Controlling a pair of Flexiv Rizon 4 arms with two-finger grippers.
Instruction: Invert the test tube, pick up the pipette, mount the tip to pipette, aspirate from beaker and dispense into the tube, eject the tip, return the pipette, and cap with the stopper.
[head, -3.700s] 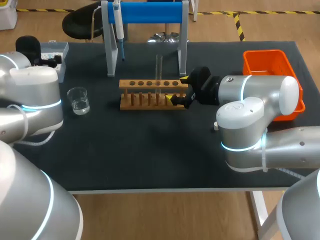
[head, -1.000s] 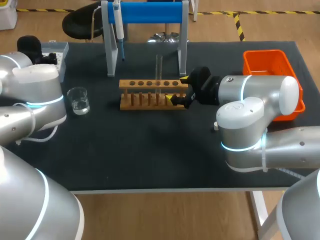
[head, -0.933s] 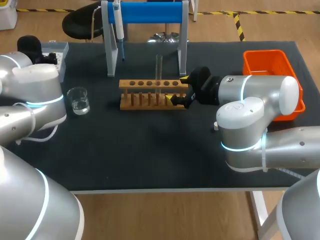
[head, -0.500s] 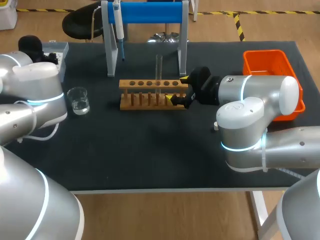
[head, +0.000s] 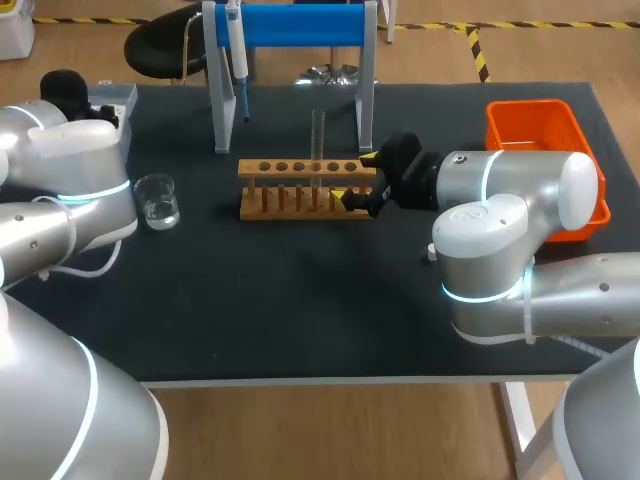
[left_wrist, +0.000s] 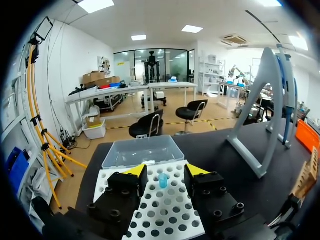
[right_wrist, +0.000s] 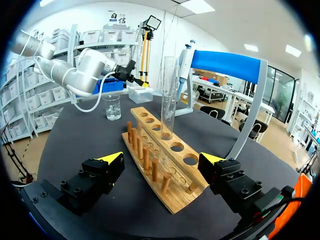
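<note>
Test tube rack — bare pale wood, matt. Test tube and beaker: clear glass, glossy. Surface matt black, cloth-like. Bin — orange plastic, slight sheen. Tip box: white perforated plastic, clear lid. Right arm shell glossy silver-grey.

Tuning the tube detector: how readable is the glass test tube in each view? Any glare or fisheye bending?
Head view: test tube faint, nearly see-through against the dark table; even light, no glare. Right wrist view: tube close and well outlined, bright streaks along its wall; pipette stand leg visibly curved. Left wrist view: tube not in view; stand leg curves strongly.
</note>
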